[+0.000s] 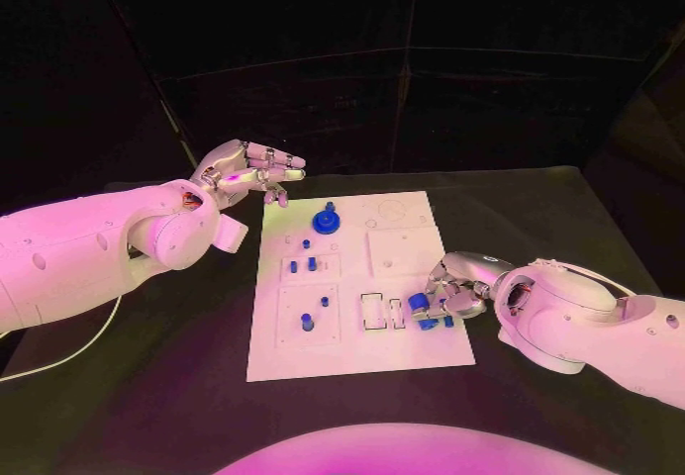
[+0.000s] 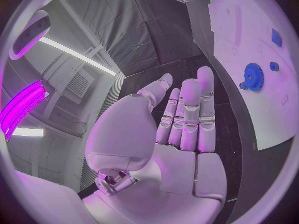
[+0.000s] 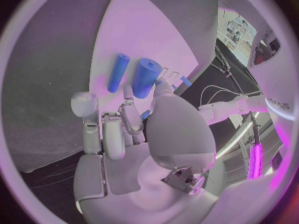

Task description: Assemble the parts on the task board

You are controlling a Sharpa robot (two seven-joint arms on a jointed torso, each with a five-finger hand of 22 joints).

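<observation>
- My R hand [image 1: 454, 287] pinches a blue cylinder part [image 3: 145, 77] at task board [image 1: 357, 356] right edge.
- My L hand [image 1: 245, 173] empty, fingers apart, off board's far-left corner; blue gear [image 1: 329, 219] near.

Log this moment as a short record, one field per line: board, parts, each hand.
board: white task board lies flat mid-table
gear: blue gear sits near the board's far edge
small parts: several blue pegs stand in the board's left-side blocks
loose parts: thick blue cylinder and slimmer blue cylinder lie on the board by the right hand
left hand: left hand hovers off the board's far left corner, fingers extended, holding nothing
right hand: right hand is at the board's right edge, fingertips at the thick cylinder; a firm grip cannot be confirmed
</observation>
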